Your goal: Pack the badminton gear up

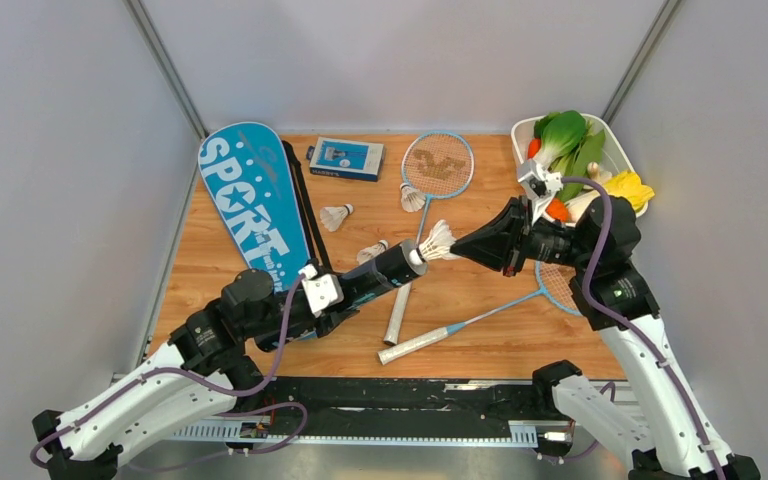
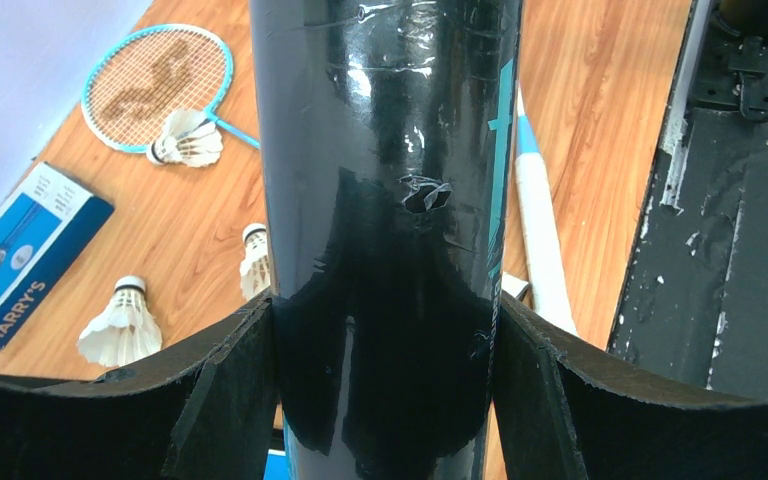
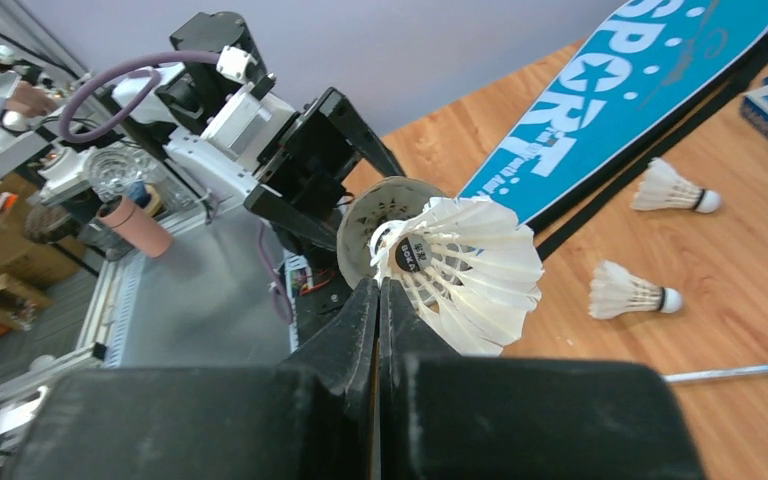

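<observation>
My left gripper (image 1: 352, 288) is shut on the long black tube (image 1: 385, 270) and holds it slanted above the table, its open mouth (image 3: 385, 215) facing right. In the left wrist view both fingers press the tube (image 2: 385, 200) from either side. My right gripper (image 3: 378, 285) is shut on the feather rim of a white shuttlecock (image 3: 465, 265), held right at the tube's mouth, cork end toward it. Three more shuttlecocks (image 1: 337, 215) (image 1: 412, 197) (image 1: 372, 252) lie on the table. One racket (image 1: 438, 165) lies at the back. The other racket (image 1: 415, 345) lies partly under my right arm. The blue SPORT cover (image 1: 253, 205) lies to the left.
A small blue box (image 1: 346, 158) sits at the back between the cover and the racket head. The white tray (image 1: 615, 150) of vegetables stands in the back right corner, just behind my right arm. Grey walls close in on three sides.
</observation>
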Available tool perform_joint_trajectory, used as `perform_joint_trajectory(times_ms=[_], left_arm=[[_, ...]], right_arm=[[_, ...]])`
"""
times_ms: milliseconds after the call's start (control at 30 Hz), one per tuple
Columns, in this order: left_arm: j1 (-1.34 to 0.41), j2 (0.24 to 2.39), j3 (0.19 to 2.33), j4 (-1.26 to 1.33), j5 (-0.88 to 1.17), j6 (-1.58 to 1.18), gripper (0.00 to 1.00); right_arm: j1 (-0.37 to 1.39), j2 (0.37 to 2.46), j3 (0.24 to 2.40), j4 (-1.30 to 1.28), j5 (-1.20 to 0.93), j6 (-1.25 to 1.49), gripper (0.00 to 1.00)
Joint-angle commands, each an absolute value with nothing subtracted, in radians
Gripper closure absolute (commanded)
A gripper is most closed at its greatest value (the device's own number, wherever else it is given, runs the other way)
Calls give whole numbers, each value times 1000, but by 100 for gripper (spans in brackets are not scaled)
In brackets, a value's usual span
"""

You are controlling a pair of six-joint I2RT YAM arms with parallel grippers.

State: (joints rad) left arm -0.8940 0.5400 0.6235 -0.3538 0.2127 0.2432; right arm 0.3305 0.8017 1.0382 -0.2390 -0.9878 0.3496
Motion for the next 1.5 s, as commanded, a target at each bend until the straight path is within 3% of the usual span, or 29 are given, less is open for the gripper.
perform_joint_trajectory(times_ms=[0, 533, 867, 1467], left_arm=[[-891, 534, 657, -267, 257, 286, 46], [-891, 628, 709, -263, 284, 306, 46], [-891, 621, 694, -255, 276, 305, 46], [-891, 573, 681, -264, 295, 315, 47]], right_arm=[[347, 798, 1001, -147, -1096, 420, 100], [474, 864, 912, 26, -1021, 489, 100], [591, 910, 874, 27, -905, 453, 100], [608, 935, 899, -60, -793, 412, 100]])
